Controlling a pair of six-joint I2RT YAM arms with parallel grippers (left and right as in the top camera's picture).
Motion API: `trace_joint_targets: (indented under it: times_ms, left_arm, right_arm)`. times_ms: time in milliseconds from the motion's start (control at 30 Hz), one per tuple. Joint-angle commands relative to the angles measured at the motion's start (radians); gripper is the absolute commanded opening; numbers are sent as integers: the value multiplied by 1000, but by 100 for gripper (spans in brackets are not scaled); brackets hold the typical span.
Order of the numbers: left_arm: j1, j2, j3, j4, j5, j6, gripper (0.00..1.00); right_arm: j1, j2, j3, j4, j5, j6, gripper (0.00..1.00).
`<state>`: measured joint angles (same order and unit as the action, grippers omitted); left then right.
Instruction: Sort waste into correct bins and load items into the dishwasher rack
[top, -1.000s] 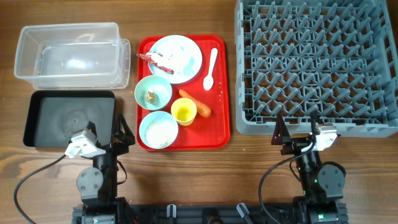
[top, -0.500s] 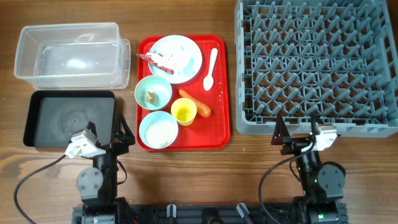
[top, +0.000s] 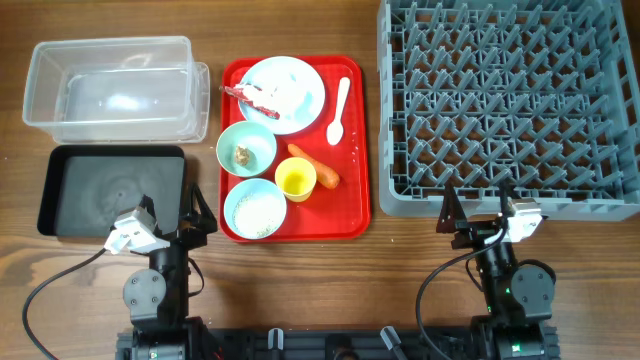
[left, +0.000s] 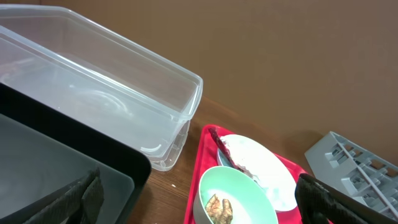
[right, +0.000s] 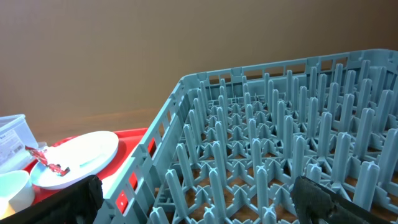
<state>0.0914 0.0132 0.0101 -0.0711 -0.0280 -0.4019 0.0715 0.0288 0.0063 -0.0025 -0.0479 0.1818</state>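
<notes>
On the red tray (top: 355, 215) sit a pale blue plate (top: 300, 85) with white tissue and a red-and-white wrapper (top: 252, 95), a mint bowl (top: 246, 148) holding a brown scrap (top: 242, 155), a pale blue bowl (top: 254, 209) of rice, a yellow cup (top: 296, 179), an orange carrot (top: 315, 166) and a white spoon (top: 339, 110). The clear tub (top: 115, 88) and black tray (top: 110, 190) lie left; the grey rack (top: 510, 105) lies right. My left gripper (top: 193, 218) is open near the table's front edge, empty. My right gripper (top: 478, 210) is open at the rack's front wall, empty.
In the left wrist view the clear tub (left: 99, 106), black tray (left: 62, 174), mint bowl (left: 239, 199) and plate (left: 267, 168) lie ahead. In the right wrist view the rack's pegs (right: 280, 155) fill the front, with the plate (right: 78, 155) at left.
</notes>
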Motion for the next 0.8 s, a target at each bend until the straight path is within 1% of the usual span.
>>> trace_joint_targets:
  times_ms: [0, 133, 500, 533, 600, 700, 767]
  left_arm:
    - [-4, -6, -4, 0, 12, 4, 100]
    - [-3, -6, -4, -1, 12, 4, 100]
    - [-4, -6, -4, 0, 13, 4, 100]
    - [-4, -6, -4, -1, 16, 4, 100]
    - [-4, -6, -4, 8, 67, 4, 100]
    - [-4, -6, -4, 17, 97, 5, 100]
    - [-4, -6, -1, 61, 143, 5, 100]
  right_arm:
    - [4, -5, -1, 5, -5, 4, 100]
    - [4, -5, -1, 8, 28, 2, 100]
    - [4, -5, -1, 17, 29, 3, 100]
    - [4, -5, -1, 18, 25, 6, 100]
    - [4, -5, -1, 25, -21, 5, 100]
    - [4, -5, -1, 150, -108, 3, 100]
    - [4, -5, 16, 192, -109, 1, 100]
